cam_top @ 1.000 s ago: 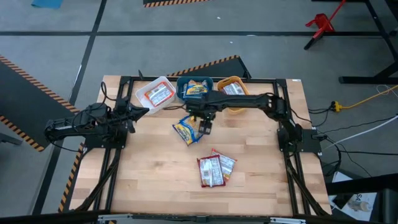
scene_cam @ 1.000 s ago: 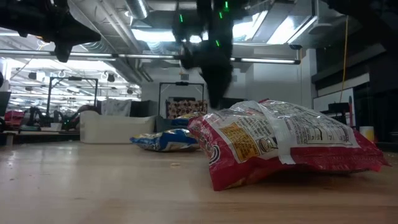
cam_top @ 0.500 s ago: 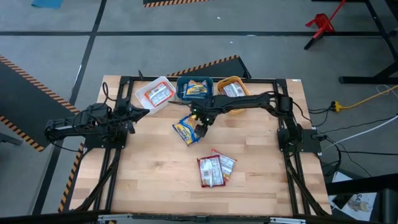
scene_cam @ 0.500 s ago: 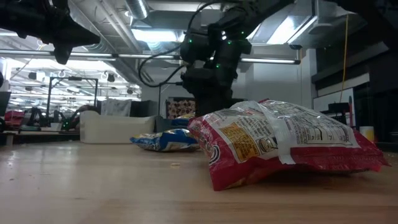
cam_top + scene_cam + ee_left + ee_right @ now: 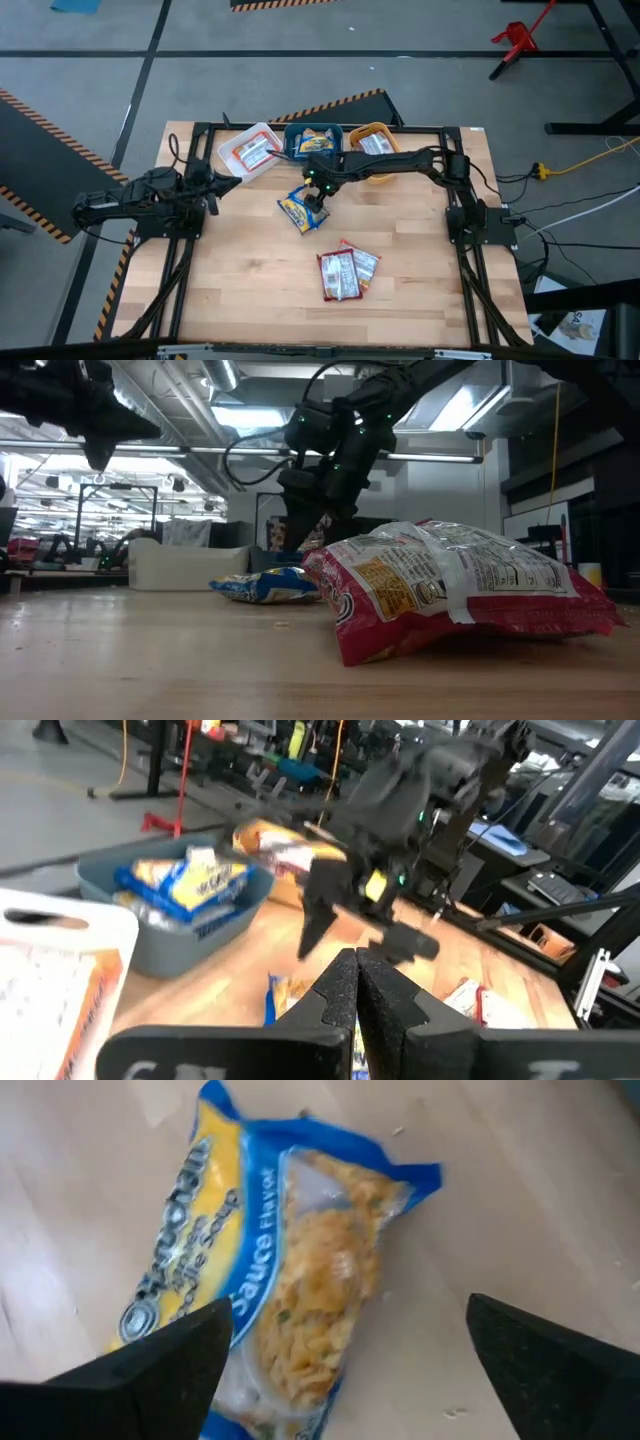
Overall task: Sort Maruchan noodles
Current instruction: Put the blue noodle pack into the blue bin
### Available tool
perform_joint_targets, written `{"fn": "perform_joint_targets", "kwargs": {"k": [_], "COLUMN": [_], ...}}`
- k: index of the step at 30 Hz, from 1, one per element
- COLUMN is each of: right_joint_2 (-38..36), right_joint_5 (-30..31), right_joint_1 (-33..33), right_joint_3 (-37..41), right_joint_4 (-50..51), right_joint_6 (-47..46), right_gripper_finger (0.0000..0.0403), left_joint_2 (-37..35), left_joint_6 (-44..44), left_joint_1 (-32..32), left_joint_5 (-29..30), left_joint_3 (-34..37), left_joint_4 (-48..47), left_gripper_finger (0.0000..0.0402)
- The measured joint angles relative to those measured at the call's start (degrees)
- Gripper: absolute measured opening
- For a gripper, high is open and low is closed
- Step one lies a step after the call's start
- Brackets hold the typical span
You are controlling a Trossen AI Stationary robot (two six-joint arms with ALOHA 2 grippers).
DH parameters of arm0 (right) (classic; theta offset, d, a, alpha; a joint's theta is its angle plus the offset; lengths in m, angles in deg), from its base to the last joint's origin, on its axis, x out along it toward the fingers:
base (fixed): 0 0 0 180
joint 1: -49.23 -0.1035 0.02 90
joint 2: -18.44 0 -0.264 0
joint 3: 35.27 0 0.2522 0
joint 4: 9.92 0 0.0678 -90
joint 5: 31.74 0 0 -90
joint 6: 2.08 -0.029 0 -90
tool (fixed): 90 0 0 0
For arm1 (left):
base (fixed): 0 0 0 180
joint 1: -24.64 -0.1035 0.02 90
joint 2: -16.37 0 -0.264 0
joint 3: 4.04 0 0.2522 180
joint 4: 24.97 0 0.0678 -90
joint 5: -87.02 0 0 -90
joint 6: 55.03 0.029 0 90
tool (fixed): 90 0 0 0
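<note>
A blue-and-yellow noodle packet (image 5: 298,211) (image 5: 270,1260) (image 5: 265,587) lies flat on the table near its middle. My right gripper (image 5: 316,198) (image 5: 347,1315) hovers just over it, open, with one finger on either side of the packet's end and touching nothing. Two red packets (image 5: 345,272) (image 5: 450,590) lie side by side nearer the front edge. My left gripper (image 5: 232,180) (image 5: 355,965) waits shut over the table's left part, beside the white bin.
Three bins stand in a row at the far edge: a white bin (image 5: 250,150) holding an orange packet, a teal bin (image 5: 315,142) holding a blue packet, and an orange bin (image 5: 372,142) holding a packet. Bare wood lies on the near left and near right.
My right gripper has shifted a little toward the table's left and turned, coming over the end of the blue-and-yellow packet. The packets have stayed where they were.
</note>
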Motion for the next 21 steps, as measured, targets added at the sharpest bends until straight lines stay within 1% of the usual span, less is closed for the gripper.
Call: {"fn": "perform_joint_targets", "kwargs": {"k": [6, 9, 13, 15, 17, 21], "right_joint_2": [0.8, 1.8, 3.5, 4.3, 4.7, 4.8], "right_joint_5": [-0.3, -0.8, -1.9, -4.0, -5.6, -4.7], "right_joint_1": [0.1, -0.3, -0.7, -0.6, -0.5, -0.6], "right_joint_3": [0.0, 0.0, -0.1, -0.2, -0.2, -0.1], "right_joint_4": [0.2, -0.2, -1.0, -1.7, -2.8, -4.7], "right_joint_6": [-2.7, -2.8, -3.9, -3.9, -3.9, -3.8], "right_gripper_finger": [0.039, 0.039, 0.039, 0.039, 0.039, 0.039], "left_joint_2": [0.0, 0.0, 0.0, 0.6, 2.1, 4.9], "left_joint_6": [-4.6, -7.7, -11.6, -12.4, -13.5, -17.5], "left_joint_1": [0.0, 0.2, 0.8, 1.3, 1.7, 2.4], "left_joint_5": [-0.1, -0.4, -4.5, -5.7, -5.3, -3.6], "left_joint_3": [5.1, 8.1, 12.9, 13.2, 13.3, 13.4], "left_joint_4": [0.8, 3.9, 9.5, 10.8, 11.5, 11.6], "left_gripper_finger": [0.0002, 0.0002, 0.0002, 0.0002, 0.0002, 0.0002]}}
